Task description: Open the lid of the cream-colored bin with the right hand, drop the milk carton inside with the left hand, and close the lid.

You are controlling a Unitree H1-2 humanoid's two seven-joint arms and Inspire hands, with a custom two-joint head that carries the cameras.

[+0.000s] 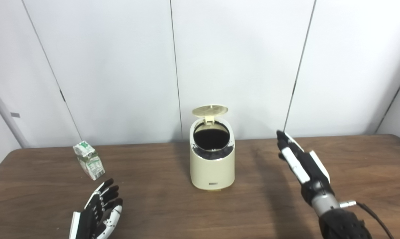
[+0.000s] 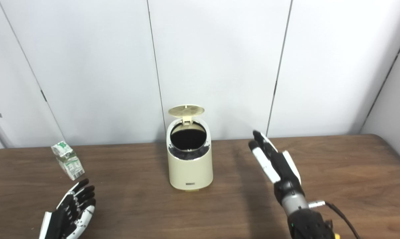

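Observation:
The cream-colored bin [image 1: 212,166] stands mid-table with its round lid [image 1: 210,110] flipped up at the back, showing a dark inside. A small green-and-white milk carton [image 1: 89,160] stands at the left of the table, tilted a little. My left hand [image 1: 100,210] is open near the front edge, just below and right of the carton, not touching it. My right hand [image 1: 299,159] is raised to the right of the bin with fingers stretched out, open and holding nothing, well apart from the bin.
The brown wooden table [image 1: 173,205] runs the full width of the view. White wall panels [image 1: 236,59] close off the back. A cable [image 1: 369,212] trails from my right wrist.

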